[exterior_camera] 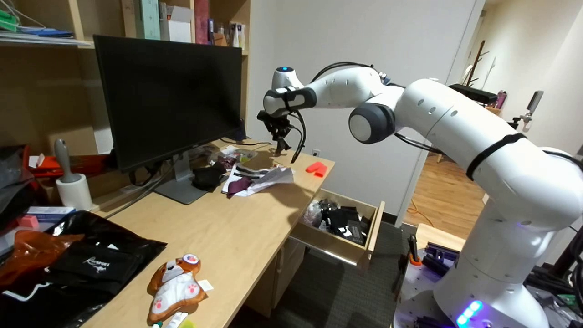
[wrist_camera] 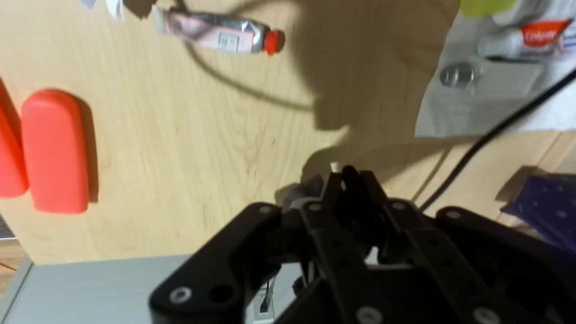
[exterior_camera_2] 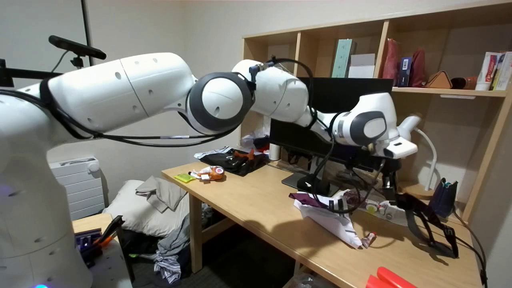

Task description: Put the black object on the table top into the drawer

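My gripper [exterior_camera: 278, 136] is above the far end of the light-wood table top [exterior_camera: 237, 228]. In the wrist view its fingertips [wrist_camera: 351, 180] are nearly together around a dark, rounded piece, which I take for the black object. In an exterior view the black object [exterior_camera_2: 418, 208] hangs from the gripper with strap-like loops, close above the table top [exterior_camera_2: 248, 200]; I cannot tell if it touches. A greyish lump [wrist_camera: 306, 189] shows beside the fingers; what it belongs to is unclear. The drawer [exterior_camera: 377, 228] is pulled open below the table edge, with black and clear-plastic items inside.
A monitor [exterior_camera: 168, 105] stands at the back, with another black lump [exterior_camera: 209, 176] by its base. Papers [exterior_camera: 259, 180], a tube [wrist_camera: 216, 31] and red pieces [wrist_camera: 56, 150] lie near the gripper. A plush dog [exterior_camera: 177, 287] and a black bag [exterior_camera: 82, 273] lie farther off.
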